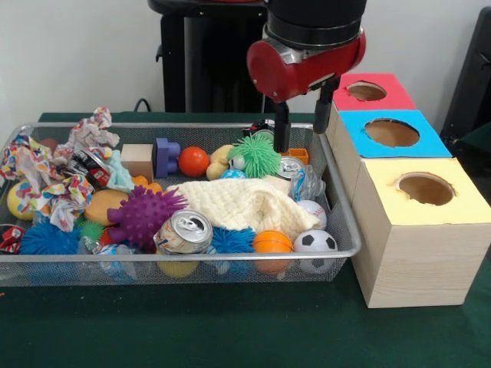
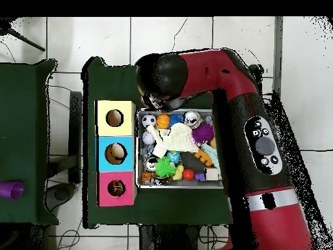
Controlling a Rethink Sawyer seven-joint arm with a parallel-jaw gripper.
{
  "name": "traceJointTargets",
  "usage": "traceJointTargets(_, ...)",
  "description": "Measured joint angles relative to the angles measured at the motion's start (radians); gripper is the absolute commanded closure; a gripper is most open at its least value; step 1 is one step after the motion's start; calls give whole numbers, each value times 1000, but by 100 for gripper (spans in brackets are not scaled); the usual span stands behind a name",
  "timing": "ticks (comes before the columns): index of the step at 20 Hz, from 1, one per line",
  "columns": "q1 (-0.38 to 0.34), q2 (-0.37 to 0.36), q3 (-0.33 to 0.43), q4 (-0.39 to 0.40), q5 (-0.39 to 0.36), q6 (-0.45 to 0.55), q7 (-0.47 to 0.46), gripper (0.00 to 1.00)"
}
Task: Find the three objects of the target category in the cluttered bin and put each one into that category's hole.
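The bin [image 1: 153, 125] of silver wire mesh lies on the green table, full of toys; it also shows in the overhead view [image 2: 182, 187]. Three pale wooden boxes stand along its right side. The hole with the red surround [image 1: 367, 91] is on the farthest box, nearest the robot [image 2: 116, 187]. My gripper [image 1: 304, 123] hangs open and empty over the bin's near right corner. In the front view one finger [image 1: 281, 126] shows just right of a green spiky ball [image 1: 255, 156]. In the overhead view the arm hides the gripper.
The blue-surround hole [image 1: 392, 133] and yellow-surround hole [image 1: 426, 188] are nearer the camera. The bin holds a cream cloth [image 1: 242, 203], a can [image 1: 184, 232], a purple spiky ball [image 1: 143, 215], a soccer ball [image 1: 315, 241], an orange ball [image 1: 193, 161], blocks and crumpled paper [image 1: 46, 184].
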Motion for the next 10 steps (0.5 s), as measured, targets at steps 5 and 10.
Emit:
traceJointTargets(5,0,74,29,-166,-5,57,-52,0)
traceJointTargets(10,0,135,46,-295,-10,92,-136,0)
